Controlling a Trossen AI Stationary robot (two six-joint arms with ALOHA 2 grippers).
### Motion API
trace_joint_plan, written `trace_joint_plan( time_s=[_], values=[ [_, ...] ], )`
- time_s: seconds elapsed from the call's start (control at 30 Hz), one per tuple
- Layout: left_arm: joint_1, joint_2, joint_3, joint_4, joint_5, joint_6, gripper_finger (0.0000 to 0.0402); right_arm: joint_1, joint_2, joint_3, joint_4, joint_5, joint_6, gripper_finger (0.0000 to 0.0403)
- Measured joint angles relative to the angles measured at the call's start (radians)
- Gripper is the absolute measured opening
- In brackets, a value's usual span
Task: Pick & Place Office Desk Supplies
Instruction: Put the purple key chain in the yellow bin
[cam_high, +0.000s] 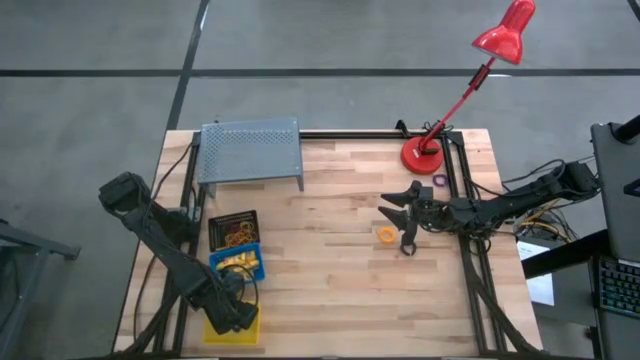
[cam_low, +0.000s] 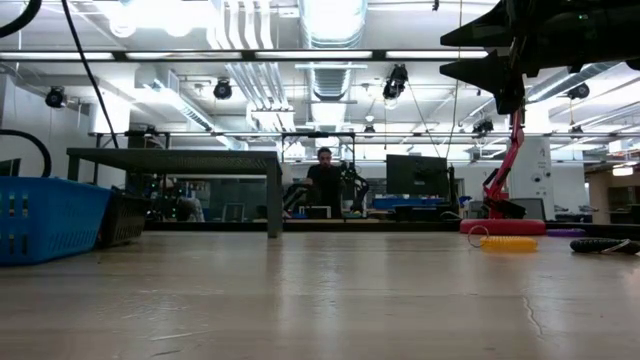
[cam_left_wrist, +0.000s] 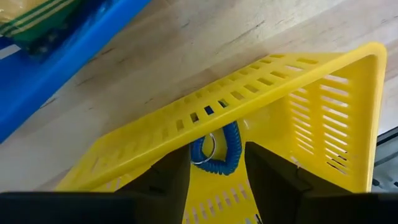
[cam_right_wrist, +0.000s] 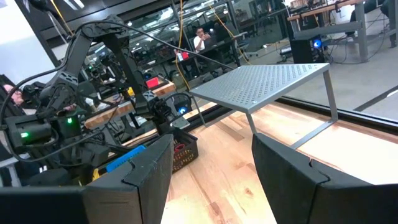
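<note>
Robotics lab or workshop: wood tabletop (cam_high: 330, 270) on grey concrete floor, exposed ceiling ducts (cam_low: 330, 60) and strip lights, monitors (cam_low: 415, 175), other robot arms (cam_right_wrist: 93, 43), seated person (cam_low: 324, 180) beyond.

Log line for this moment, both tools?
left tool: open over yellow bin, blue coil inside | right tool: open above table, near orange coil
</note>
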Motion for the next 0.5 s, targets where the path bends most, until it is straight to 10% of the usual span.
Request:
trace_joint_plan(
  time_s=[0.33,0.5],
  values=[
    [0.0,-0.098,0.057,0.024,0.031,0.009,0.0164,0.0,0.0,0.0,0.0,0.0,0.0,0.0215],
    [0.001,-0.198,0.056,-0.024,-0.151,0.071,0.0164,0.0,0.0,0.0,0.0,0.0,0.0,0.0215]
  ],
)
